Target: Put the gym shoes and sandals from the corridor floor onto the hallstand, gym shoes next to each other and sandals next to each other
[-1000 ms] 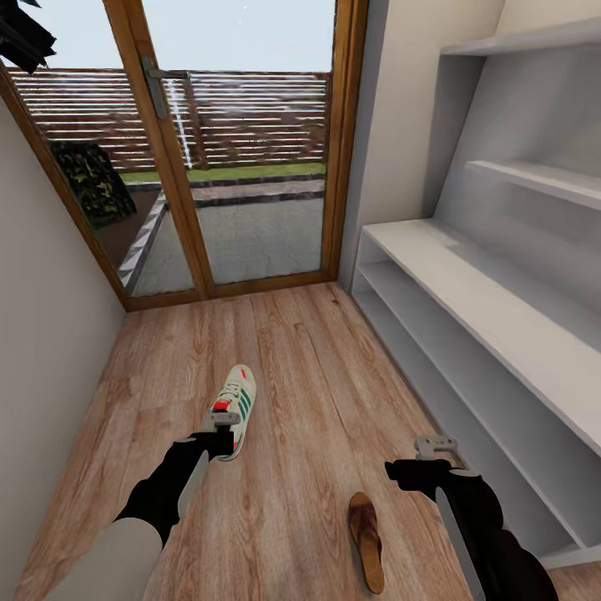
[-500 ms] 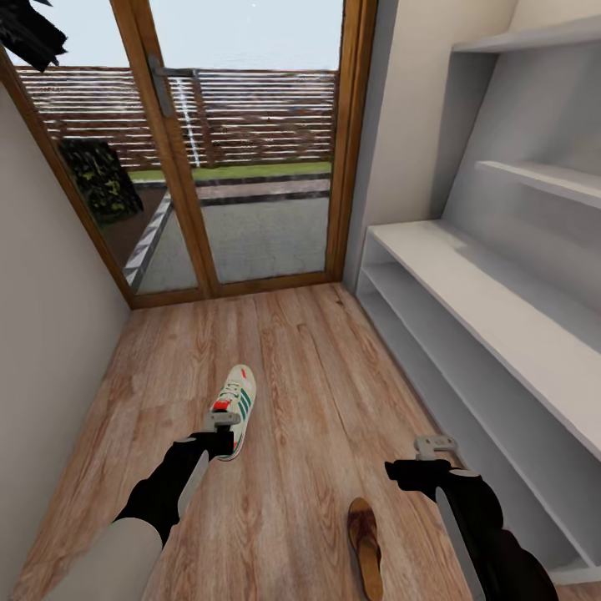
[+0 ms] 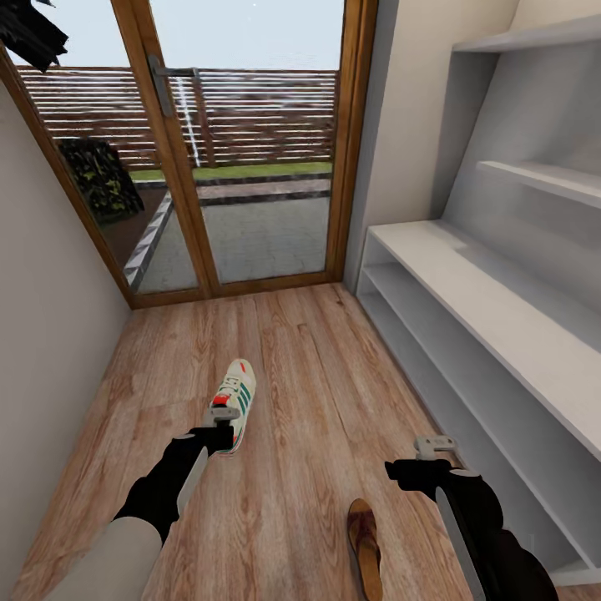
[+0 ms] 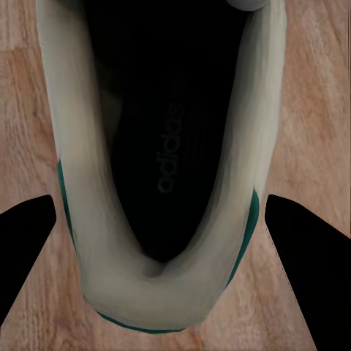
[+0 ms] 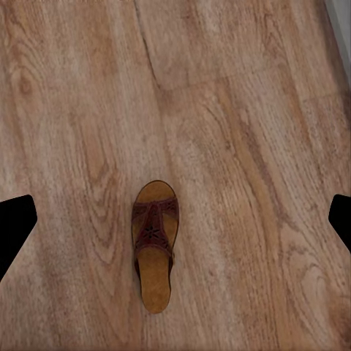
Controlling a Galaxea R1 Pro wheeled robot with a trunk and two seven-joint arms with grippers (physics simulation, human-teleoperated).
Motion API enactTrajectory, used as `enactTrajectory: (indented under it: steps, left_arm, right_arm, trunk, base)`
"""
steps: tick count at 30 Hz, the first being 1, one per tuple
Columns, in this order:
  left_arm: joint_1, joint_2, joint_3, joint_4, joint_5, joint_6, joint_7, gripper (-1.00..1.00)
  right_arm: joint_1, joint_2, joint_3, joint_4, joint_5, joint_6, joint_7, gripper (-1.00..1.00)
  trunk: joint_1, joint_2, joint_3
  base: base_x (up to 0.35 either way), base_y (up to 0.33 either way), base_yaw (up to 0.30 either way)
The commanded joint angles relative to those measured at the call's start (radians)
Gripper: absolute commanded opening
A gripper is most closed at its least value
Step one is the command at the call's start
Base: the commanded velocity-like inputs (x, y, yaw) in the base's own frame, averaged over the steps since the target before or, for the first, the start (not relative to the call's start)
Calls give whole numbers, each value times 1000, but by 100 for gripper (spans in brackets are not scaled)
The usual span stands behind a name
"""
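Note:
One gym shoe (image 3: 236,396), cream with green stripes and a red tongue patch, is held in my left gripper just off the corridor floor (image 3: 317,392), toe toward the glass door. My left gripper (image 3: 220,424) grips its heel, leaving the red patch in view. In the left wrist view the gym shoe (image 4: 164,289) is very close, and the fingers (image 4: 25,252) are closed on either side of its heel. A brown sandal (image 3: 365,547) lies near the bottom edge, below and left of my right gripper (image 3: 435,452). The right wrist view has that sandal (image 5: 153,252) far below between wide-open fingers (image 5: 13,223). The hallstand (image 3: 467,305) runs along the right wall.
A wood-framed glass door (image 3: 250,167) closes the corridor's far end. A plain wall (image 3: 50,317) bounds the left side. Grey upper shelves (image 3: 542,179) hang above the hallstand's top. Open plank floor lies between the shoe and the rack.
The camera shifted slightly left a second ago. My left gripper has raised the shoe slightly, its red patch still in view. The right arm and sandal hold still.

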Motion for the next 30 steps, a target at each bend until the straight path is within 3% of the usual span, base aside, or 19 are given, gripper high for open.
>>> enactTrajectory:
  steps: [1,8,12,23,30]
  left_arm:
    - [0,0,1,-10,0,0,-1,-100]
    - [0,1,2,-180,1,12,-1,-100]
    - [0,2,-1,-222,1,43,-1,-100]
    - [8,0,-1,-238,1,50,0,-100]
    - [20,0,-2,-353,0,48,0,-100]
  right_arm:
    - [0,0,0,0,0,0,0,100]
    - [0,-1,-1,0,-1,0,0,100]
    - [0,-1,-1,0,-1,0,0,100]
    - [0,-1,1,1,1,0,0,100]
    - [0,0,1,1,1,0,0,100]
  trunk:
    - [0,0,0]
    - [0,0,0]
    - [0,0,0]
    - [0,0,0]
    - [0,0,0]
  base:
    - [0,0,0]
    - [0,0,0]
    - [0,0,0]
    - [0,0,0]
    - [0,0,0]
